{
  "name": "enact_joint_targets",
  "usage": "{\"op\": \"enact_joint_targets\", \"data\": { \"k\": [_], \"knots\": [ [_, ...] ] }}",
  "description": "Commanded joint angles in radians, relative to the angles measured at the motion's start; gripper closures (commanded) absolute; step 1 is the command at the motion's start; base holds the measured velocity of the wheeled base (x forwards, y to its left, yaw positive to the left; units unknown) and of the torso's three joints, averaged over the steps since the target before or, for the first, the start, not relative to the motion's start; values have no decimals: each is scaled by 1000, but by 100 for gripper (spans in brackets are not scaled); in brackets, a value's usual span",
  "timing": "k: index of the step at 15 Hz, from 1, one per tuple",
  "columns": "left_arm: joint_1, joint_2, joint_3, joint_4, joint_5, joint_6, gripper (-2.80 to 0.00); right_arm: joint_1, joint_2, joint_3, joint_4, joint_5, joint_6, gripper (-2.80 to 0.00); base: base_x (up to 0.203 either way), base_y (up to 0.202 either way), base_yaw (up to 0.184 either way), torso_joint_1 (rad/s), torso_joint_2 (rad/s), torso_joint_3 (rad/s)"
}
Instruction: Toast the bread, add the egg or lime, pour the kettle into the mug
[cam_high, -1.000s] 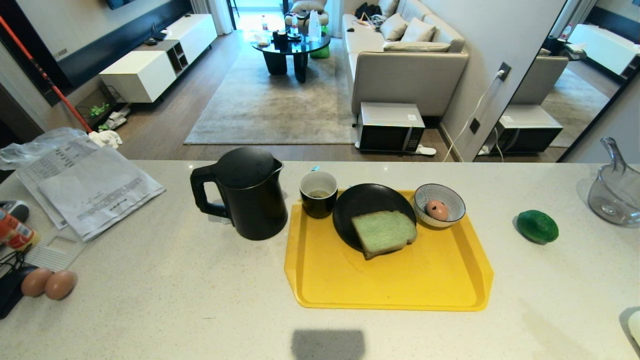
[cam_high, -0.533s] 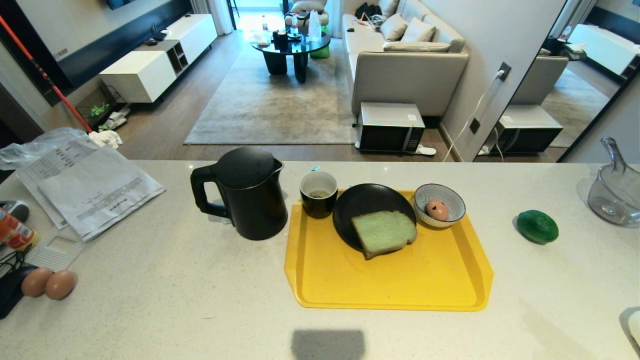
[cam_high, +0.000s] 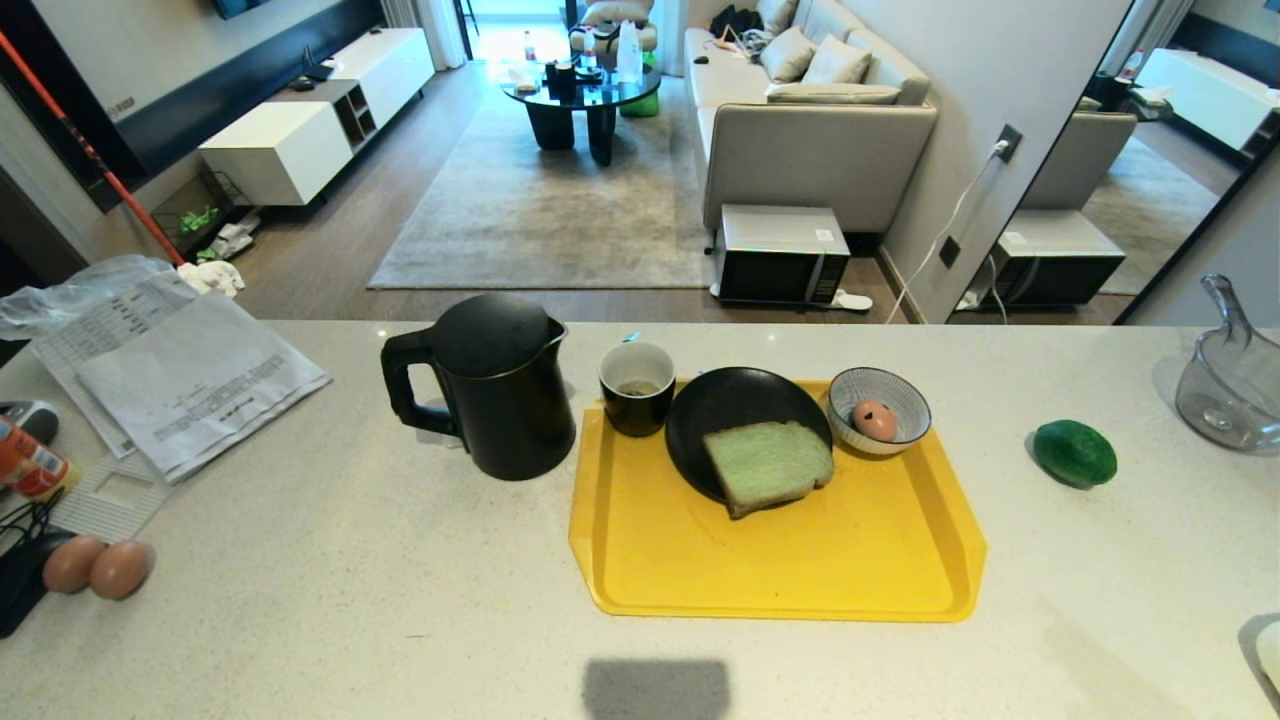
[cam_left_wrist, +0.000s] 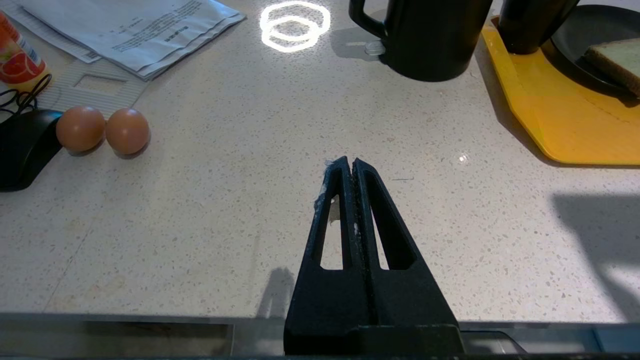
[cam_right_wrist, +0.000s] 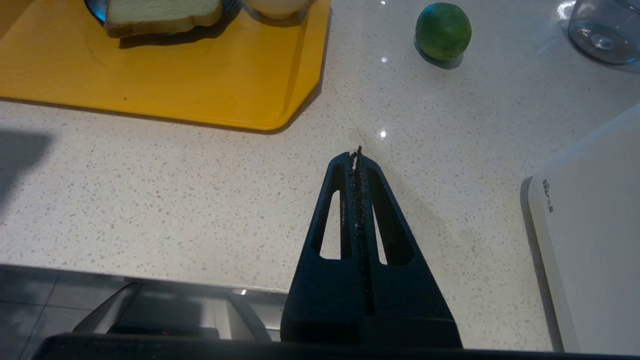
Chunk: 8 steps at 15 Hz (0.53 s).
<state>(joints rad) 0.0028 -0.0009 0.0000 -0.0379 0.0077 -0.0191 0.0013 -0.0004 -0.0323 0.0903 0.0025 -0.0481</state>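
1. Two brown eggs (cam_high: 98, 567) lie touching at the tabletop's (cam_high: 330, 560) far left.
2. The left end effector (cam_left_wrist: 353, 162) hovers over bare tabletop, fingers pressed together, empty.
3. The kettle (cam_high: 500, 385) stands just left of the yellow tray (cam_high: 780, 560).
4. On the tray: the mug (cam_high: 637, 388), the bread (cam_high: 768, 465) on a black plate (cam_high: 725, 400), the egg (cam_high: 875, 420) in a striped bowl (cam_high: 900, 388).
5. The right end effector (cam_right_wrist: 356, 155) is likewise closed and empty.
6. The lime (cam_high: 1074, 453) sits alone, right of the tray.

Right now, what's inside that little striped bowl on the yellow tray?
The striped bowl holds one tan-pink egg, resting against its white inside. Whatever lies beneath the egg is covered.
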Motion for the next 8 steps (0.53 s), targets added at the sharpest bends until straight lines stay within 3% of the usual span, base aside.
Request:
{"op": "enact_joint_targets", "data": {
  "k": [1,5,8],
  "knots": [
    [0,-2,14,0,0,-1,0,0,0,-11,6,4,-1,0,0,0,0,0,0,0],
    [0,-2,14,0,0,-1,0,0,63,-123,115,33,-6,0,0,0,0,0,0,0],
    [0,-2,14,0,0,-1,0,-1,229,-161,140,113,-80,0,0,0,0,0,0,0]
  ]
}}
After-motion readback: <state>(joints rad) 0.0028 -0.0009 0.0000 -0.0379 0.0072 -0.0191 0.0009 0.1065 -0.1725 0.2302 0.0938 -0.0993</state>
